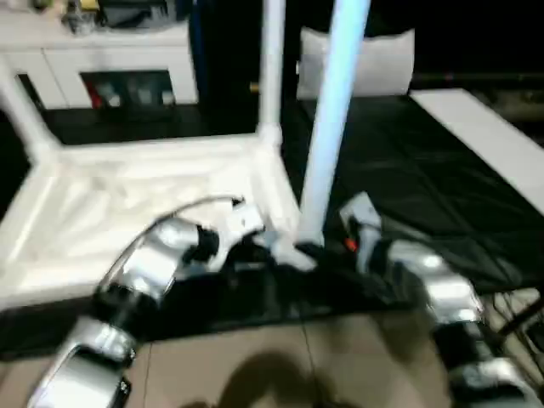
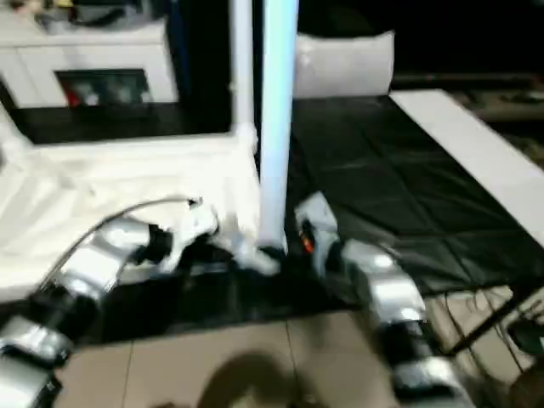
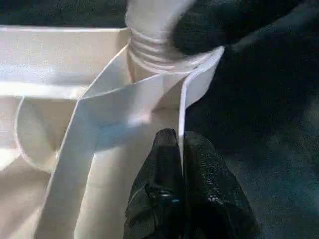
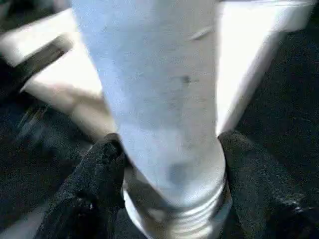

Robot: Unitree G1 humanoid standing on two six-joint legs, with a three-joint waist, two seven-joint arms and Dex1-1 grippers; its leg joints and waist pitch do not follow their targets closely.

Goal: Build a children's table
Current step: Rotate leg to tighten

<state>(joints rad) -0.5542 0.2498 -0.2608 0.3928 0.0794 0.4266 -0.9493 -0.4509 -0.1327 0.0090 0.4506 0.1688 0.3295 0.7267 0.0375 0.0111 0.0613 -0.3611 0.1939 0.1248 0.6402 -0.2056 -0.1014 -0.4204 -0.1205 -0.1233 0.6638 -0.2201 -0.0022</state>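
The white tabletop [image 1: 127,212] lies upside down on a black mat. One white leg [image 1: 272,68] stands upright in its far right corner. A second leg [image 1: 331,110] stands upright at the near right corner socket [image 3: 164,84], its threaded end [image 3: 154,50] at the socket mouth. My right gripper [image 4: 169,144] is shut on this leg just above the thread, one black finger [image 4: 89,189] on each side. My left gripper [image 3: 180,137] is shut on the tabletop's thin rim wall beside that socket.
A white cabinet [image 1: 119,68] with glass doors stands at the back left. A white cushion [image 1: 374,64] lies behind the mat [image 1: 408,187], and a white board [image 1: 493,144] runs along its right side. Tiled floor [image 1: 280,365] is nearest me, with cables [image 1: 518,314] at the right.
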